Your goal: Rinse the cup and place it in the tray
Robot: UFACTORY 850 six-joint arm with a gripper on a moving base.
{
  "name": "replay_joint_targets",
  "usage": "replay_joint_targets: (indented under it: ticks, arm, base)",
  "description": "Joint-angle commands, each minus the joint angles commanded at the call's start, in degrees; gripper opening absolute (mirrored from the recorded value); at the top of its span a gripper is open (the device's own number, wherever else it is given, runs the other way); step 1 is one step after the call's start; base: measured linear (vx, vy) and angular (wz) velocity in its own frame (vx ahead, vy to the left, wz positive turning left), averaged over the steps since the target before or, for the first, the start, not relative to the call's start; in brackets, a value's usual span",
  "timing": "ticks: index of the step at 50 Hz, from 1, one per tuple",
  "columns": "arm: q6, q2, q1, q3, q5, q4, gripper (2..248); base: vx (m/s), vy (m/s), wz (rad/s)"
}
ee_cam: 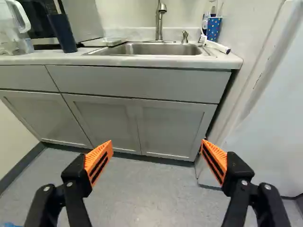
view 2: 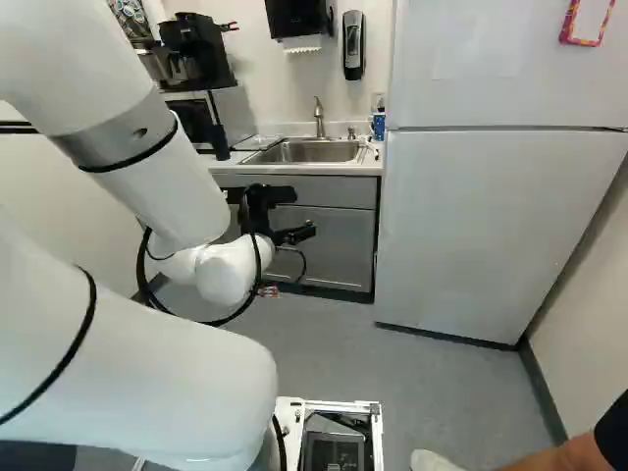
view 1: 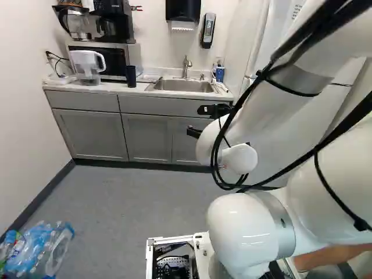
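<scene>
Your pale counter has a clear pitcher at the left in front of the microwave, then a tall dark cup and a flat tray left of the sink. You have the faucet on the sink's far side, and a blue cup and white-handled brush at the right.

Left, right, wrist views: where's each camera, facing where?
Left base view: behind the arm, to its left; looks ahead at counter; arm at right.
Right base view: behind, to its right; looks at sink and fridge; arm at left.
Wrist view: on the arm's end, looking along the open hand at cabinets; both fingers show.
All share the sink.
</scene>
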Motion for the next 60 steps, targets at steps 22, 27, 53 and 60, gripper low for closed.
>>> replay_joint_targets:
  ticks: [22,27,53,60]
  arm:
    - [0.0,-3.92,-0.75,-5.98,0.0,0.0,247]
    - [0.0,-4.63,-0.73,-7.35,0.0,0.0,247]
    - [0.0,-5.93,-0.15,-12.26,0.0,0.0,247]
    - [0.0,-5.66,0.05,-13.01,0.0,0.0,247]
  base:
    - [0.0,0.0,0.0]
    - [0.0,0.0,0.0]
    - [0.0,0.0,0.0]
    - [0.0,0.0,0.0]
